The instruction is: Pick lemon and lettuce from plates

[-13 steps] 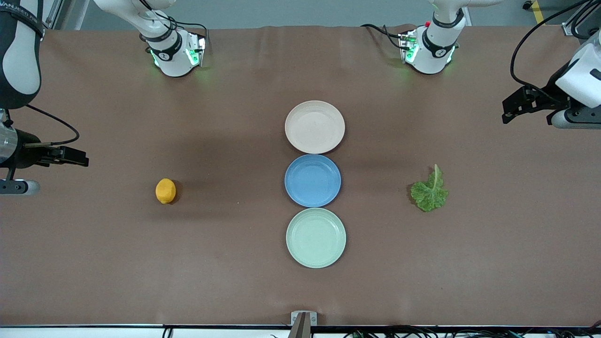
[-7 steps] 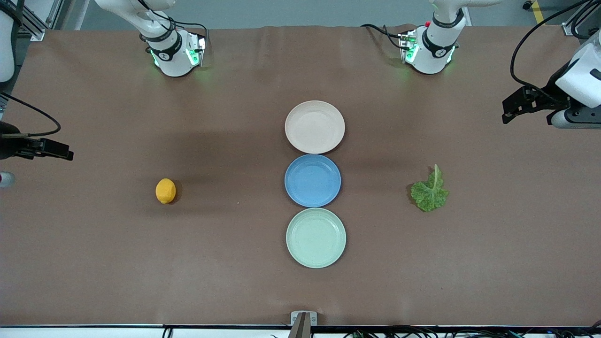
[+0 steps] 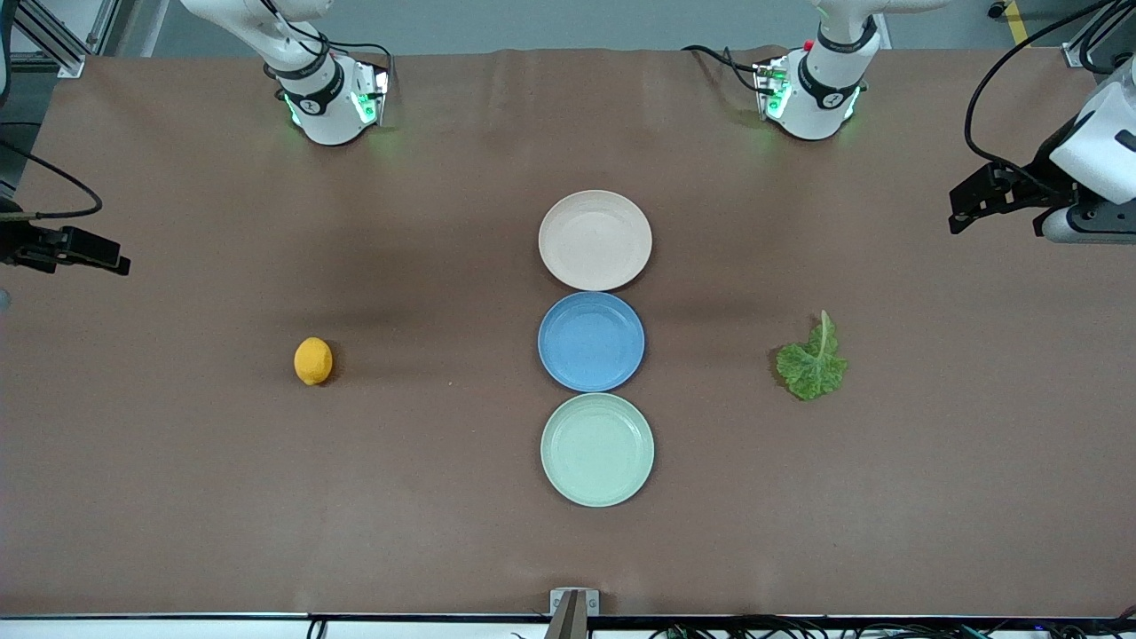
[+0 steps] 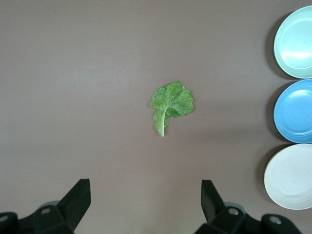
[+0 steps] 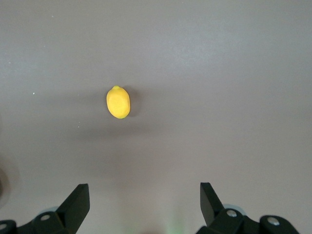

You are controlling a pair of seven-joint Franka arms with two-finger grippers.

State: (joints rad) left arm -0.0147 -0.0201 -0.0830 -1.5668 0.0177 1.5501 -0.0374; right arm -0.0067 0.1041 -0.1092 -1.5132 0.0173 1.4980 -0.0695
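On the brown table (image 3: 177,497), three empty plates (image 3: 595,240) sit in a row; lettuce (image 3: 812,366) and lemon (image 3: 313,360) lie on the cloth, suggesting picking is done. The right gripper (image 5: 145,204) has drawn back to the table edge since a second ago, jaws wide, empty. The left gripper (image 4: 146,204) waits likewise.

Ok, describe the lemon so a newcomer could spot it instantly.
Start at the row of three plates mid-table, then look toward the right arm's end. There, level with the blue plate, the lemon lies alone on the bare brown table: the only small yellow-orange oval.
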